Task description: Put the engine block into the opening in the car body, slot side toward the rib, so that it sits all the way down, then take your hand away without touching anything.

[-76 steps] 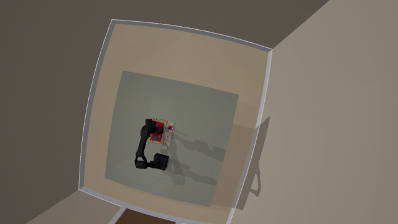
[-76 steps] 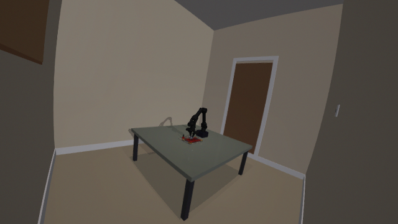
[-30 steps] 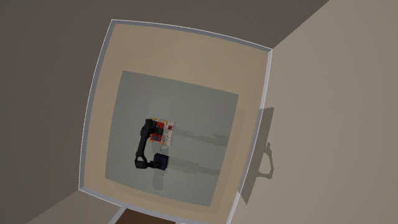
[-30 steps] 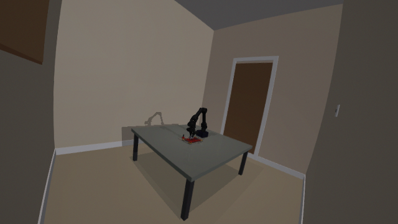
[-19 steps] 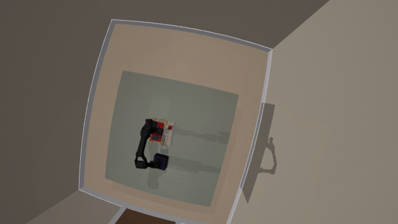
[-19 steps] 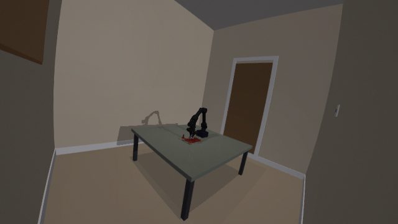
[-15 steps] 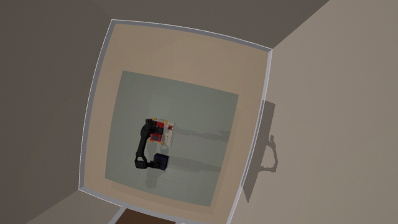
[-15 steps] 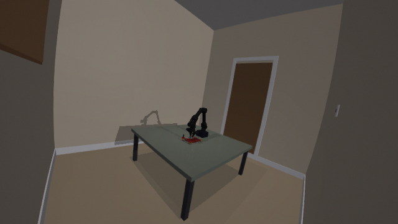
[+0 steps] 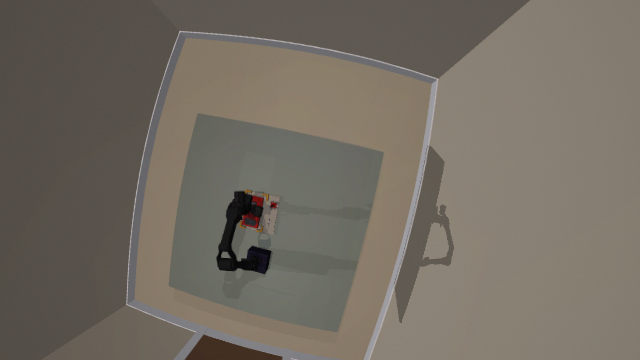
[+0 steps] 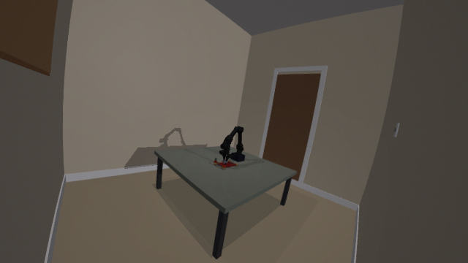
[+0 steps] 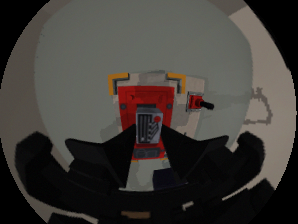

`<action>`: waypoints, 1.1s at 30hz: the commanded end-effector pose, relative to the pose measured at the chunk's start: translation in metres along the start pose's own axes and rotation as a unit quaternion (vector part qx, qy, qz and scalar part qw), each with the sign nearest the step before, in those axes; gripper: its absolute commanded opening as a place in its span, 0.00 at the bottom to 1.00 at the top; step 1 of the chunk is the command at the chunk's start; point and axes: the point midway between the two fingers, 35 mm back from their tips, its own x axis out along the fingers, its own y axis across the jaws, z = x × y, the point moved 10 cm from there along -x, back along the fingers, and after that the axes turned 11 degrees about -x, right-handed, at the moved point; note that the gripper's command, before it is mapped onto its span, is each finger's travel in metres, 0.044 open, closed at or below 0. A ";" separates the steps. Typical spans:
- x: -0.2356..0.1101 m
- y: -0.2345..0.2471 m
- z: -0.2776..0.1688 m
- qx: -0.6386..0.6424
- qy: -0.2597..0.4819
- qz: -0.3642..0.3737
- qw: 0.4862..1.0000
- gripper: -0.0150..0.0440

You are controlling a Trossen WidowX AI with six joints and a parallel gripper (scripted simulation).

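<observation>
Gripping the grey engine block (image 11: 149, 125) between part-closed fingers, the gripper (image 11: 149, 137) holds it over the red car body (image 11: 145, 104) on the table (image 10: 234, 186).

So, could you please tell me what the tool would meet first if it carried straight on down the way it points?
The tool, shut on the grey engine block, points down at the red car body. The block would likely meet the body first; whether it already touches is unclear.
</observation>
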 end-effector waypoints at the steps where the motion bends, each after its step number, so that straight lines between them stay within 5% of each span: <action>1: 0.001 0.000 0.000 0.018 0.000 0.003 1.000 0.52; 33: 0.006 0.001 0.000 -0.018 0.000 0.003 1.000 0.52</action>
